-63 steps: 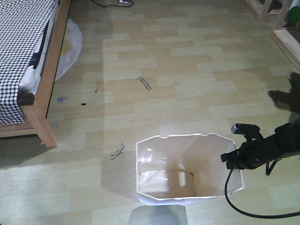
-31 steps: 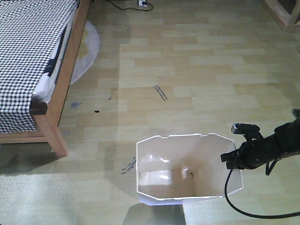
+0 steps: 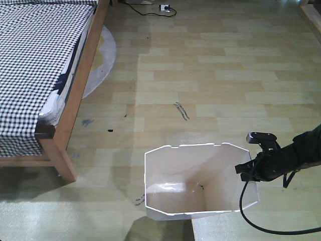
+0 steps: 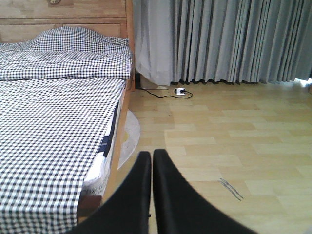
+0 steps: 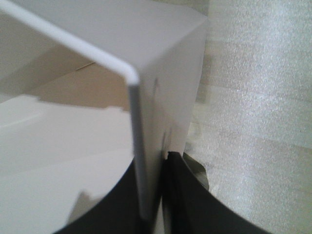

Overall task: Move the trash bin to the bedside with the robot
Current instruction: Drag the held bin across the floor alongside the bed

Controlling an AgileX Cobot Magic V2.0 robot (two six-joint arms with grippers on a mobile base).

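Two fingers of your right gripper are clamped on the right wall of the trash bin. The bin is held off the floor, right of the bed and apart from its foot corner. Wide floor opens ahead alongside the bed. Your left gripper is pressed closed, holding nothing. Print on the mattress edge is too blurred to read.

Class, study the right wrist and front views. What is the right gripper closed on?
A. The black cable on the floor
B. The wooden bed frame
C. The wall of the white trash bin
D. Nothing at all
C: in the right wrist view the thin white wall of the trash bin runs down between the two black fingers of the right gripper, and the front view shows that gripper at the bin's right rim.
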